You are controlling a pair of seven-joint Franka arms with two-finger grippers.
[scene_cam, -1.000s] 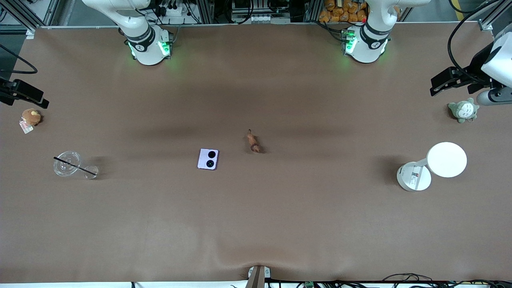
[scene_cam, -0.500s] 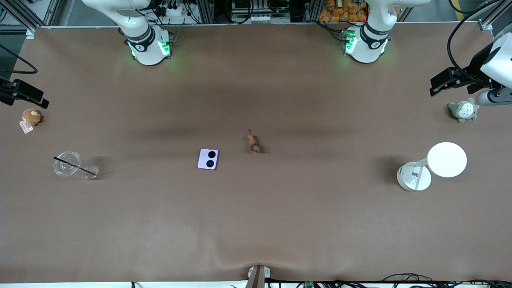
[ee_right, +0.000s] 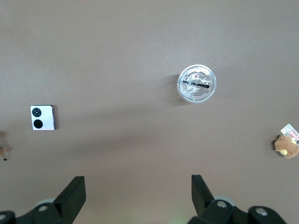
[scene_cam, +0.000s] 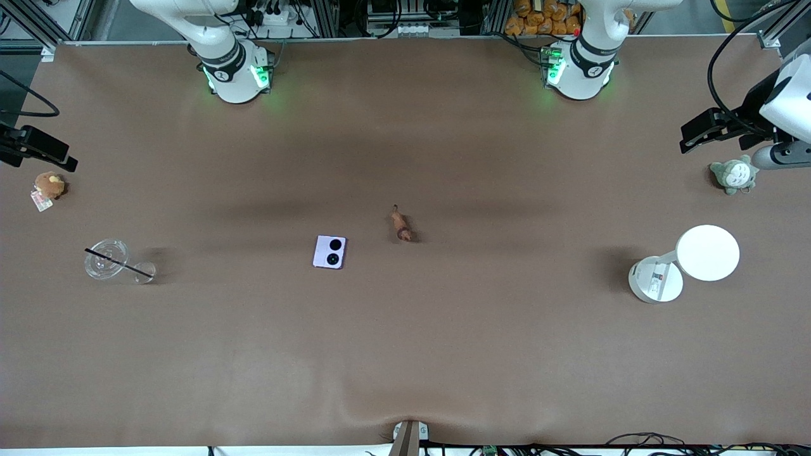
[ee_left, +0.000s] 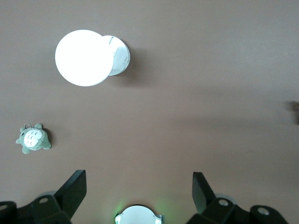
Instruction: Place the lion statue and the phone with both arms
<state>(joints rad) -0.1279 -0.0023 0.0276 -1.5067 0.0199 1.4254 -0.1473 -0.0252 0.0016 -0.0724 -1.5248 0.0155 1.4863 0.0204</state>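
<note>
Brown cloth covered the whole table (scene_cam: 405, 354), with the two arm bases at its edge farthest from the front camera. Near the middle lay the phone (scene_cam: 330, 252), flat, its two black camera circles facing up. Just beside it, toward the left arm's end and slightly farther from the camera, lay the lion (scene_cam: 402, 227) on its side, thin tail pointing toward the bases. The two were near each other but apart, and nothing touched either.

Both arms were raised high and well apart from these things. The left gripper (ee_left: 139, 192) hung over the left arm's end of the table, fingers spread wide and empty; its wrist view looked down on a white lamp (scene_cam: 687, 263) and a grey-green plush (scene_cam: 734, 175). The right gripper (ee_right: 138, 193) hung over the right arm's end, likewise spread and empty, above a clear cup (scene_cam: 106, 258) with a black straw across it and a brown plush (scene_cam: 49, 185).

That posture read as a start: each arm held high and out to its own side, probably so the wrist cameras took in the table and the centre stayed unobstructed. Since the phone sat on the right arm's side of the lion, a sensible split seemed to be right arm for the phone, left for the lion. The phone's flatness would likely make it the harder pick.
</note>
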